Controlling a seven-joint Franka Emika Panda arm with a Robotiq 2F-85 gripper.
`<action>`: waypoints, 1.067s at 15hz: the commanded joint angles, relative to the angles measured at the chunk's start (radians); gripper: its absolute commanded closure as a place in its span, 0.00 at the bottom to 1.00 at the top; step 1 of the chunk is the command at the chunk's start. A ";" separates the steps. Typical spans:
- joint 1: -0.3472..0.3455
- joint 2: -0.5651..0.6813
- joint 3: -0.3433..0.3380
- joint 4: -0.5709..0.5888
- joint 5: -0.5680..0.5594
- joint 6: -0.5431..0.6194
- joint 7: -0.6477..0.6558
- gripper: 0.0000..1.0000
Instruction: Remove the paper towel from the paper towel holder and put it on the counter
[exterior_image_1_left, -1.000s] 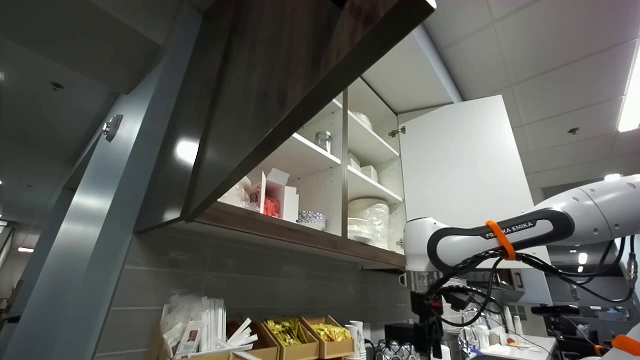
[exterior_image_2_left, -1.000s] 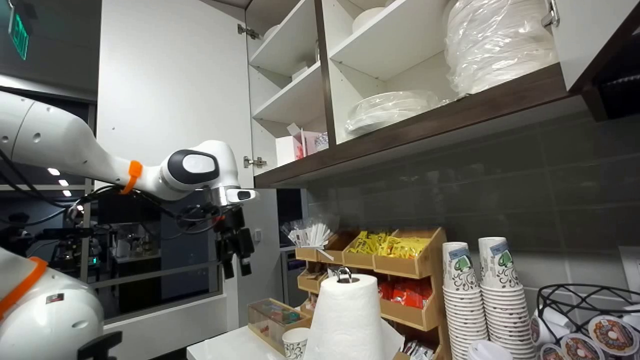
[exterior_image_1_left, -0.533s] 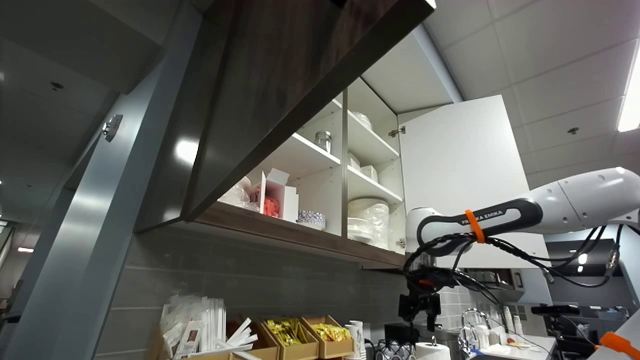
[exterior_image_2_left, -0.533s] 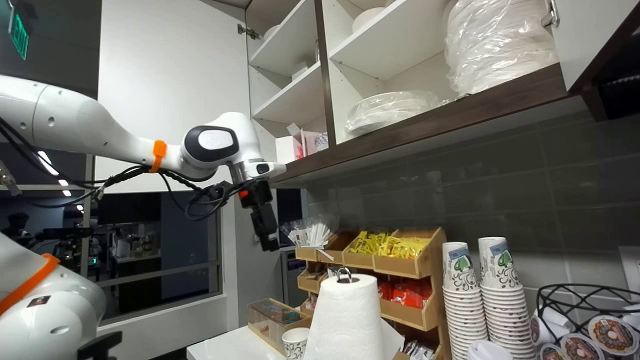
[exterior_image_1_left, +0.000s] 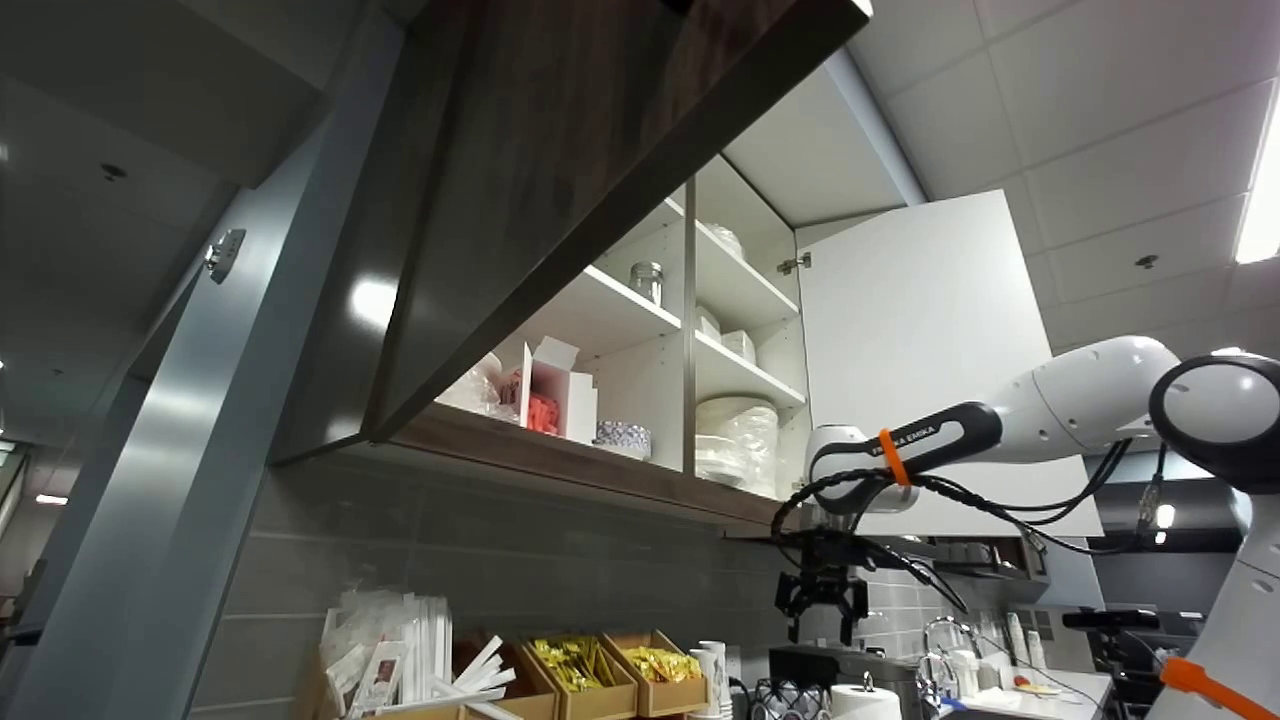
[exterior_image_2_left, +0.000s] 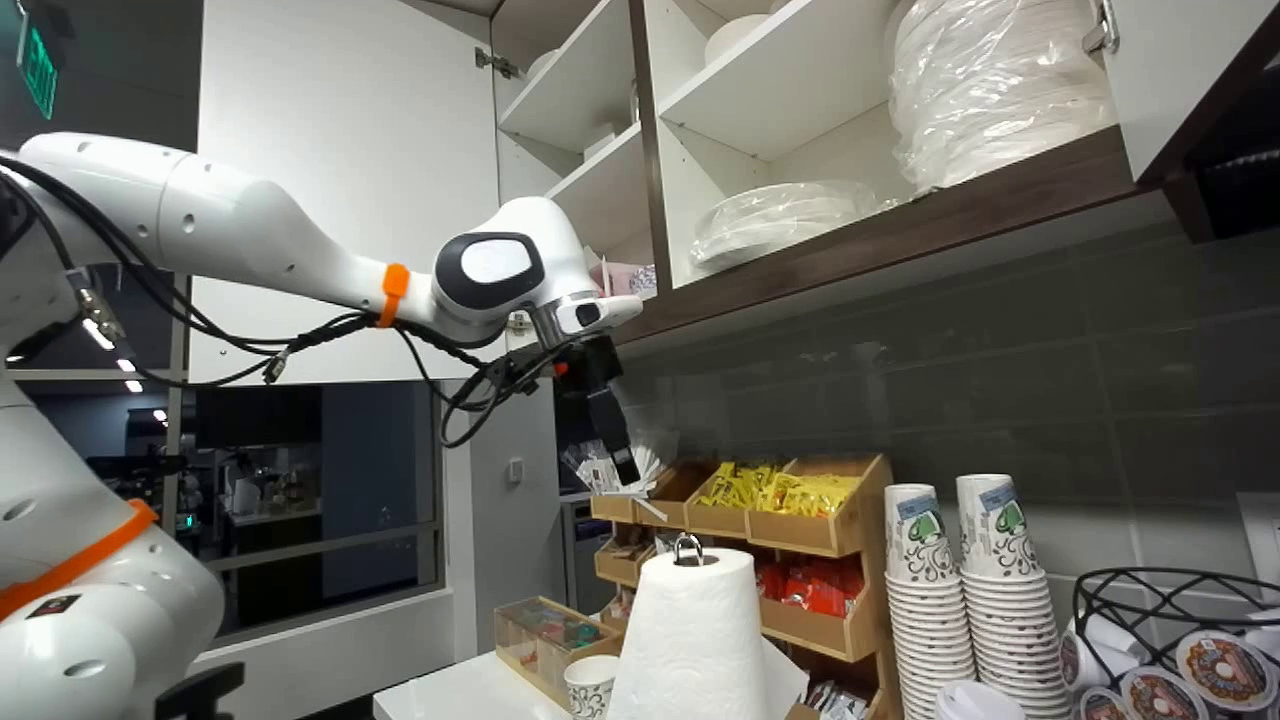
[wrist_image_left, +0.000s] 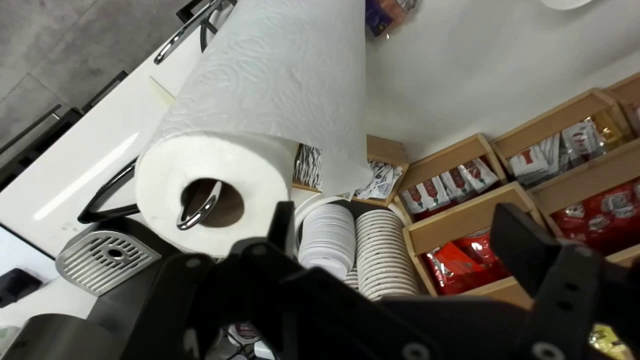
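The paper towel (exterior_image_2_left: 690, 640) is a white roll standing upright on its holder, with a loose sheet hanging at one side. The chrome loop of the holder (exterior_image_2_left: 688, 545) sticks out of its core. An exterior view shows only the top of the roll (exterior_image_1_left: 865, 704). In the wrist view the roll (wrist_image_left: 280, 85) and the holder's loop (wrist_image_left: 202, 207) lie to the left of the jaws. My gripper (exterior_image_1_left: 820, 632) is open and empty, above the roll and apart from it. Its spread fingers show in the wrist view (wrist_image_left: 395, 225). The white counter (exterior_image_2_left: 470, 690) shows beside the roll. The holder's base is hidden.
A wooden rack (exterior_image_2_left: 840, 530) of packets stands behind the roll. Stacks of paper cups (exterior_image_2_left: 930, 610) and a wire basket (exterior_image_2_left: 1170, 590) stand to its right. A paper cup (exterior_image_2_left: 592, 685) stands near the roll. The open cupboard's bottom edge (exterior_image_2_left: 860, 245) hangs above.
My gripper has risen and moved over toward the roll and rack, and the wrist has turned. The roll's top, earlier hidden behind the gripper in an exterior view, now shows. The roll has not moved.
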 joint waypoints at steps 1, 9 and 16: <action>-0.029 0.114 -0.015 0.078 -0.004 0.023 0.095 0.00; -0.057 0.264 -0.062 0.172 -0.003 0.015 0.278 0.00; -0.045 0.321 -0.104 0.187 0.001 0.007 0.312 0.00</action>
